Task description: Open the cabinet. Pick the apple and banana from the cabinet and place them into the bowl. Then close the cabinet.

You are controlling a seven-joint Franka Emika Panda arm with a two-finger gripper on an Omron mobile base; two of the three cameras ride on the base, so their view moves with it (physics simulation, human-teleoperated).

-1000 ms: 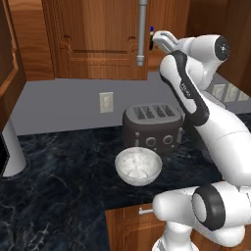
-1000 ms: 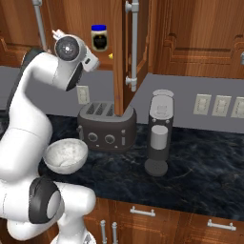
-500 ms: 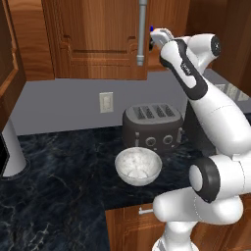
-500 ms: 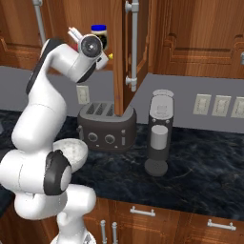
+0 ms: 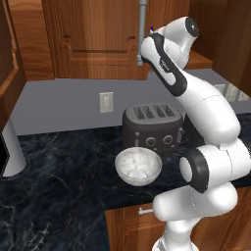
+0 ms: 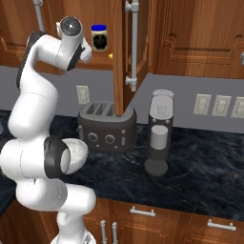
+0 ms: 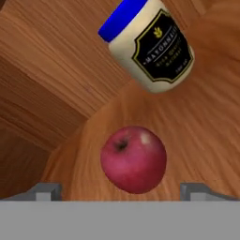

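One jar (image 7: 150,44): we are reading "MAYONNAISE" on its black label.
Apple (image 7: 134,159): lying on the cabinet (image 6: 143,47) shelf, before the jar.
Gripper (image 7: 121,191): fingers spread, short of the apple.

Kitchen things on and above the dark counter

A dark toaster (image 5: 153,130) with four slots stands on the black marbled counter (image 5: 59,186), close to the grey wall. A white plug plate (image 5: 106,102) is on the wall to the toaster's left. Seen from the right side, a grey coffee machine (image 6: 159,138) stands just beside the toaster, and more white plug plates (image 6: 221,106) sit on the wall past it. A white jar (image 7: 152,44) with a blue lid and a black label that says mayonnaise stands on a wooden shelf (image 7: 211,126). Drawers (image 6: 143,219) with silver handles are under the counter.
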